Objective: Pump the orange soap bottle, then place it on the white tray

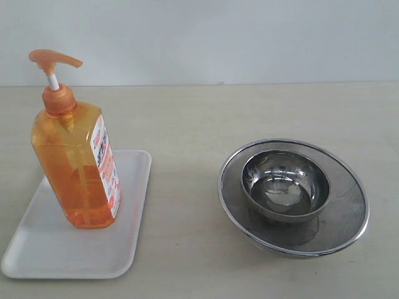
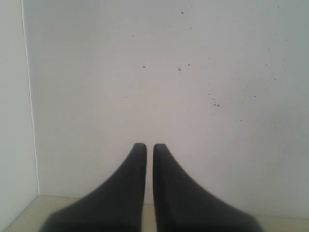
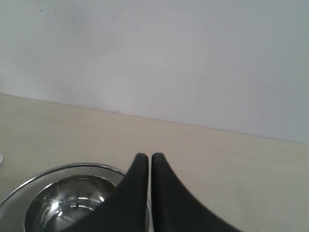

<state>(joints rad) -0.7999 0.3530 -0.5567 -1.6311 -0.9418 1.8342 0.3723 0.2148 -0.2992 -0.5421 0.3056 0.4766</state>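
Note:
The orange soap bottle (image 1: 78,163) stands upright on the white tray (image 1: 37,246) at the left of the exterior view, its pump head raised and its label facing right. Neither arm shows in that view. In the left wrist view my left gripper (image 2: 149,146) is shut with nothing between its black fingers, facing a pale wall. In the right wrist view my right gripper (image 3: 148,156) is shut and empty, hanging above the edge of the mesh strainer (image 3: 53,172).
A round steel bowl (image 1: 285,184) sits inside a mesh strainer (image 1: 348,212) on the right of the beige table. A pale wall runs along the table's far edge.

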